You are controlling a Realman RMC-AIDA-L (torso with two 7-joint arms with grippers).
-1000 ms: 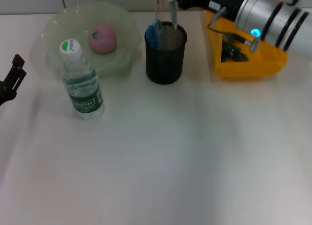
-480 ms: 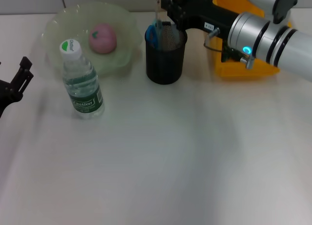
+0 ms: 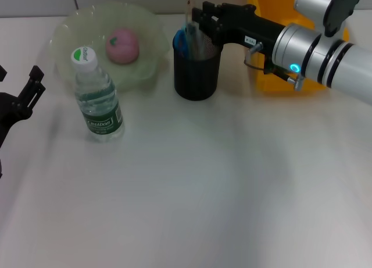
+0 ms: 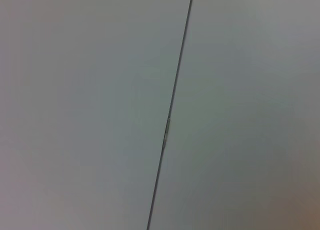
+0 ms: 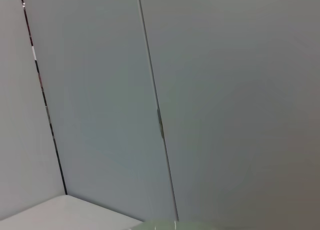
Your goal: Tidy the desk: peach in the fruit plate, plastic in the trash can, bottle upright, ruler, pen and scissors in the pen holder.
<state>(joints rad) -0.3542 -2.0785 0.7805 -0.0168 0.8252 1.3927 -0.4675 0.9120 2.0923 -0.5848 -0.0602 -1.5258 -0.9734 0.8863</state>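
In the head view the pink peach (image 3: pixel 122 45) lies in the pale green fruit plate (image 3: pixel 70 29) at the back left. The clear water bottle (image 3: pixel 97 96) stands upright in front of the plate. The black mesh pen holder (image 3: pixel 197 67) stands at back centre with the blue scissors (image 3: pixel 181 41) and a thin pen (image 3: pixel 188 7) in it. My right gripper (image 3: pixel 202 21) is just above the holder's rim, opening to let go of the pale translucent ruler (image 3: pixel 195 34), whose lower end is inside the holder. My left gripper (image 3: pixel 18 77) is open and empty at the left edge. The plastic is hidden.
The yellow trash can (image 3: pixel 263 82) stands right of the holder, mostly hidden behind my right arm (image 3: pixel 325 53). Both wrist views show grey wall panels; the right wrist view also catches a white table corner and a sliver of pale rim (image 5: pixel 160 224).
My right gripper has come down and leftward over the pen holder, lowering the ruler into it. My left gripper has shifted slightly rightward at the table's left edge.
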